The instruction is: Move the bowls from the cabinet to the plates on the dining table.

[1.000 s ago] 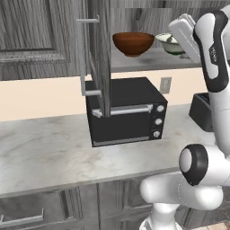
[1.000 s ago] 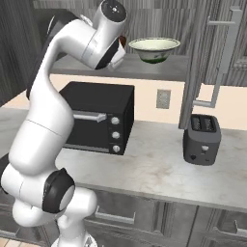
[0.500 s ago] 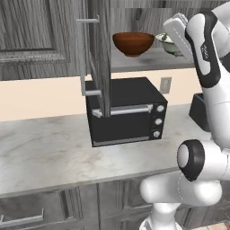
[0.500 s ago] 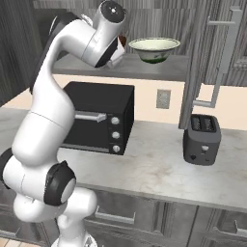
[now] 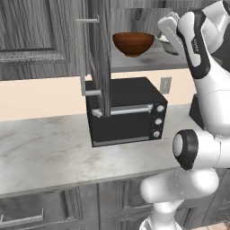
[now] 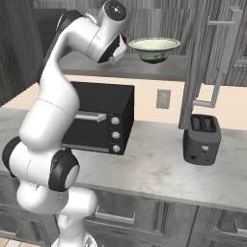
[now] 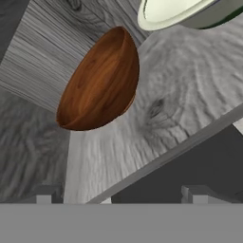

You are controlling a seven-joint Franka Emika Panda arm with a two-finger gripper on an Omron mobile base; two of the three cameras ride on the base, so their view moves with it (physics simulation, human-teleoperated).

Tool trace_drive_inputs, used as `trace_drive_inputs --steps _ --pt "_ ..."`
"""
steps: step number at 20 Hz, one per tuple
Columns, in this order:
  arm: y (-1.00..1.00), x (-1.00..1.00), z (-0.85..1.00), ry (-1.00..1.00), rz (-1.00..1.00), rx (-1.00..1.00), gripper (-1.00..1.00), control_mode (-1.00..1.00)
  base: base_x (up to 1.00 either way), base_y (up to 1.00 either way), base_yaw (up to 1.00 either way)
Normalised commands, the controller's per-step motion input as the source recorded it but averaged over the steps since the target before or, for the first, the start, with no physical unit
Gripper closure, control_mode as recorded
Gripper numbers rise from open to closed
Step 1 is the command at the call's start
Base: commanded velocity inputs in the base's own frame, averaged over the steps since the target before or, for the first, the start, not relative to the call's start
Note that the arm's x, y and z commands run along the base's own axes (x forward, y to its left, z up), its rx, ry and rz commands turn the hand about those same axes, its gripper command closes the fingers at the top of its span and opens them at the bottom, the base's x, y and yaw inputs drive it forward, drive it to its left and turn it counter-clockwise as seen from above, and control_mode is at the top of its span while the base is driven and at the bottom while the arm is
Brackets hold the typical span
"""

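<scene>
On the shelf of the open cabinet (image 5: 99,49) stands a glossy reddish-brown bowl (image 5: 133,42). A pale cream-green bowl (image 6: 154,49) sits beside it on the same shelf (image 6: 91,65). My gripper (image 5: 167,28) hovers at shelf height in front of the two bowls, a little short of them. In the hand view the gripper (image 7: 121,195) is open, with its fingertips (image 7: 45,194) wide apart. The brown bowl (image 7: 99,83) lies ahead between them and the cream bowl (image 7: 182,12) at the top edge. Nothing is held. The plates and the dining table are out of view.
A black toaster oven (image 5: 126,113) stands on the marble counter (image 5: 40,155) right under the shelf. A dark toaster (image 6: 201,140) sits further along the counter. Both open cabinet doors, with long bar handles (image 6: 221,60), jut out on either side of the shelf.
The hand has moved in toward the shelf and closer to the brown bowl, covering more of the cream bowl in the left base view. The jaws stay open; the bowls have not moved.
</scene>
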Motion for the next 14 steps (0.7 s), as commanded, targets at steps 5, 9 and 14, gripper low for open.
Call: trace_drive_inputs --steps 5,9,14 --pt "0.00 0.29 0.00 0.00 0.00 0.00 -1.00 -1.00 0.00 0.00 0.00" --pt "0.00 0.26 0.00 0.00 0.00 0.00 -1.00 -1.00 0.00 0.00 0.00" --pt "0.00 0.29 0.00 0.00 0.00 0.00 -1.00 -1.00 0.00 0.00 0.00"
